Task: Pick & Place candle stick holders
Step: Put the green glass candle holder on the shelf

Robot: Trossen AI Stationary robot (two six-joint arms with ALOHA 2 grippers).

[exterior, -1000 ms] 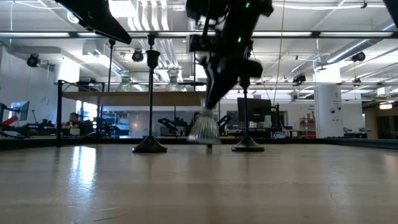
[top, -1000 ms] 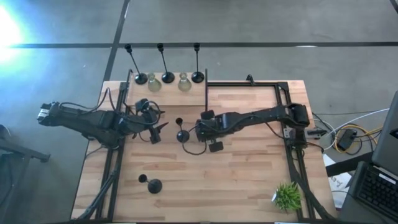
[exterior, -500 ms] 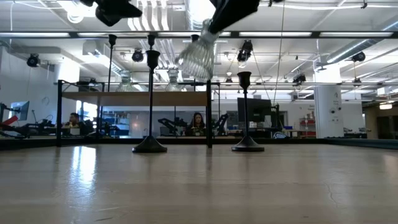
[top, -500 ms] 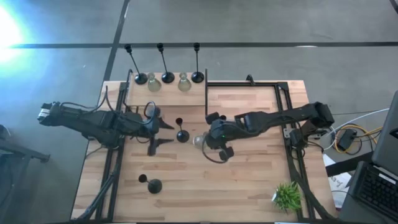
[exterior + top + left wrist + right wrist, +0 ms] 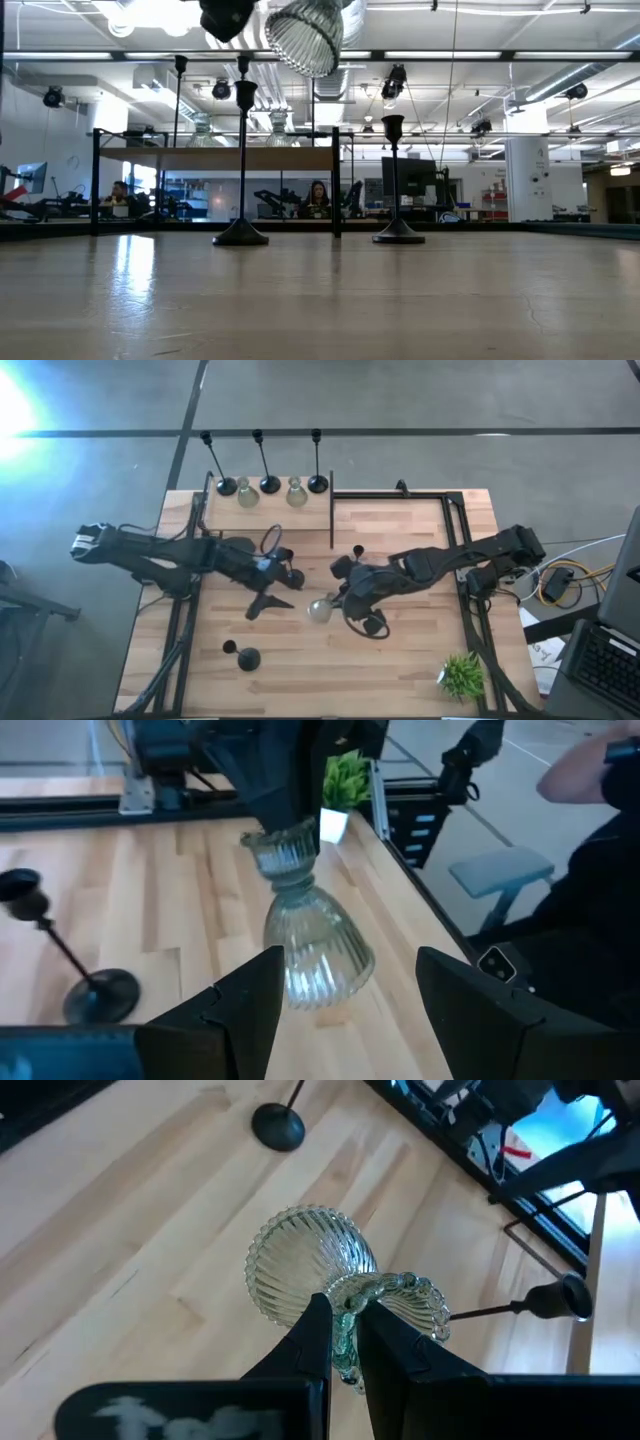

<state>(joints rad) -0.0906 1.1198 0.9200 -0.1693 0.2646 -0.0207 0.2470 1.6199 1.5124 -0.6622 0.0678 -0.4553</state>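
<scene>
Right tool (image 5: 345, 1342) pinched shut on the rim of a ribbed glass candle holder (image 5: 320, 609), lifted up off the bench (image 5: 400, 650) near its middle, wide foot tipped outward. Left tool (image 5: 345, 995) part open, holding nothing, pointed at the glass candle holder from just beside it. Short black candle holder (image 5: 248, 658) alone on the near part of the bench. At the far edge, three tall black candle holders (image 5: 270, 484) in a row with two more glass ones (image 5: 296, 493) between them. Small green plant (image 5: 462, 674) by the right near corner.
</scene>
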